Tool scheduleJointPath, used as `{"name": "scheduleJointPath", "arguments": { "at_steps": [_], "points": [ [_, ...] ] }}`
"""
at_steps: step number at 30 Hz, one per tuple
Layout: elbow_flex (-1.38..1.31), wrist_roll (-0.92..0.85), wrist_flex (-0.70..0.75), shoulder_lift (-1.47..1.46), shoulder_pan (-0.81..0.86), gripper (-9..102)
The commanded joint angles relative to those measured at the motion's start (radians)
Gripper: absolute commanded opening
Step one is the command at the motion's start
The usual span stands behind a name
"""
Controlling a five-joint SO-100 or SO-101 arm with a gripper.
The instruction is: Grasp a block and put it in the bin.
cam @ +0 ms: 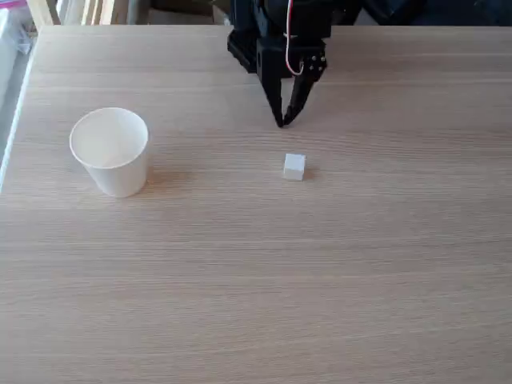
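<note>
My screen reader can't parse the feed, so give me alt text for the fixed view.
A black two-finger gripper, fingertips together and holding nothing, hangs just beyond a tiny white cube on a light wooden table. A white paper cup stands upright and empty at the left.

Count on worktop (320, 280): one white block (294, 166); one white paper cup serving as bin (111, 152); one black arm (280, 36), two jaws.

White paper cup (110, 150), white cube (294, 166), black gripper (282, 122), light wood-grain table (256, 280).
</note>
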Motion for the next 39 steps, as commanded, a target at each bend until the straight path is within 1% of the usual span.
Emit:
{"name": "scheduleJointPath", "arguments": {
  "at_steps": [1, 36, 39],
  "points": [
    [0.015, 0.008, -0.003, 0.005, 0.005, 0],
    [0.015, 0.009, -0.003, 0.005, 0.002, 0],
    [0.014, -0.051, 0.003, 0.003, 0.000, 0]
  ]
}}
